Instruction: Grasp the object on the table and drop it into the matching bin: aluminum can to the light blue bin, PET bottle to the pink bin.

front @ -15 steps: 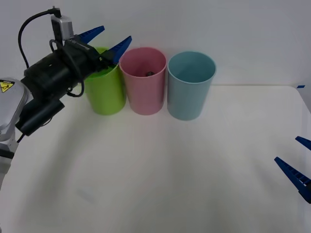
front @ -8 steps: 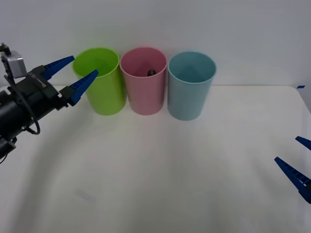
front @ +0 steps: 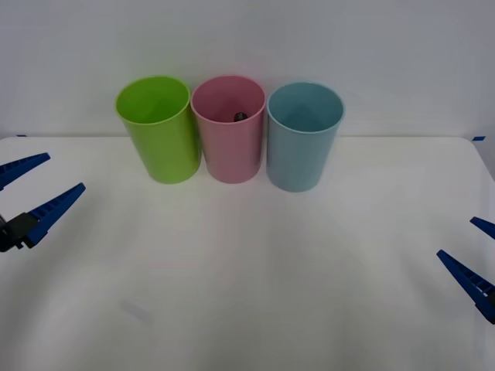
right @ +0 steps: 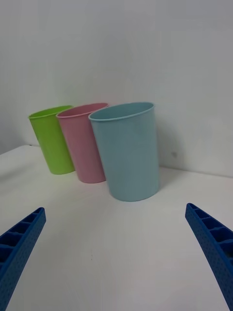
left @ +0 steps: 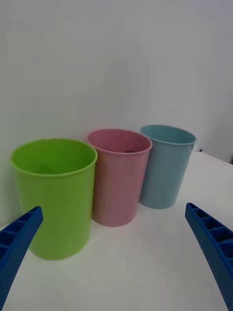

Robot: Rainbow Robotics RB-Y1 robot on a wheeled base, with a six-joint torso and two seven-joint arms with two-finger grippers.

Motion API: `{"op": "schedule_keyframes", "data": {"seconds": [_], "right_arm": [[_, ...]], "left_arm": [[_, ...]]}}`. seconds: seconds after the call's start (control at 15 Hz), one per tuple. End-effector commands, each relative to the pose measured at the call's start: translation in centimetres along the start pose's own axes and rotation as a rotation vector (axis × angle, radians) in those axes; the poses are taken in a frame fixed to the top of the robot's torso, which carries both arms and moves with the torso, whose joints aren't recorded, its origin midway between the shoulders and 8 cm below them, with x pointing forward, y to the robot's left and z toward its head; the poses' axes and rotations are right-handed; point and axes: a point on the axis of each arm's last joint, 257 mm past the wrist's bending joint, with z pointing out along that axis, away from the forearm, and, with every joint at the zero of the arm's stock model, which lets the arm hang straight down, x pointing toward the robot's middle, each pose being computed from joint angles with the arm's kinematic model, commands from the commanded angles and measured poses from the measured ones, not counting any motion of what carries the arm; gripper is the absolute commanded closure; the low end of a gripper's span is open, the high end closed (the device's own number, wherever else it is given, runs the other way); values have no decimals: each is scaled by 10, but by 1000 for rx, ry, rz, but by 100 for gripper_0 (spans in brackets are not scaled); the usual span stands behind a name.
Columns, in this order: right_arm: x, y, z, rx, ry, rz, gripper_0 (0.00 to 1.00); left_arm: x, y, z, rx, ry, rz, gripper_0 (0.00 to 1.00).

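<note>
With the PET bottle (front: 239,117) already down inside the pink bin (front: 229,147), the drop looks done; the left gripper (front: 31,191) hangs wide-jawed and empty well left of that bin, the right gripper (front: 478,260) likewise far right, so I'd guess only parking remains.

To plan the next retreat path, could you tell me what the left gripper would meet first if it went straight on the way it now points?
Probably the lime green bin: the open left gripper points toward the bins, though depth is uncertain.
</note>
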Motion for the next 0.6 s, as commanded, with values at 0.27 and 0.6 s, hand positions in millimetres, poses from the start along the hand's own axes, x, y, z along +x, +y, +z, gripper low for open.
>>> {"op": "schedule_keyframes", "data": {"seconds": [0.27,0.6], "right_arm": [[0,0,0,0,0,0,0],[0,0,0,0,0,0,0]], "left_arm": [[61,12,-62,10,135,35,0],[91,17,-95,57,216,-4,0]]}}
